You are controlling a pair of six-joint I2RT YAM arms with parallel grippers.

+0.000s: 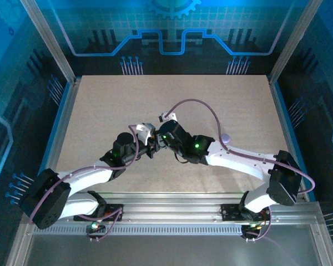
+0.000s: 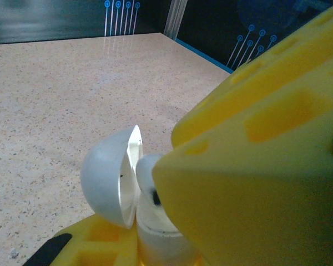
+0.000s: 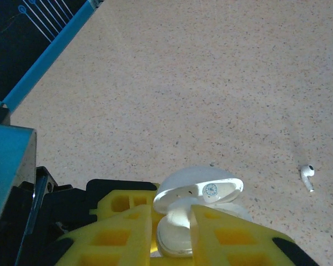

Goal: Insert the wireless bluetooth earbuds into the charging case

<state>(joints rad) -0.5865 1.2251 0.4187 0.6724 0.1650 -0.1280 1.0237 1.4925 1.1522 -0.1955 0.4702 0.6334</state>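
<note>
The charging case (image 3: 195, 187) is a small white round shell with its lid hinged open, held above the table where the two arms meet. My left gripper (image 1: 151, 146) is shut on the case's base (image 2: 158, 238), with the lid (image 2: 106, 176) standing open to the left. My right gripper (image 3: 175, 224) is partly open by a white earbud (image 2: 147, 178) at the case's opening. That earbud's rounded head with a dark spot touches the base's top. A second white earbud (image 3: 307, 176) lies loose on the table to the right.
The speckled beige table (image 1: 172, 100) is walled by dark blue panels. A small pale lavender piece (image 1: 226, 137) lies beside the right arm's forearm. A purple cable (image 1: 202, 105) arcs over the right arm. The metal base rail (image 1: 172, 202) runs along the near edge.
</note>
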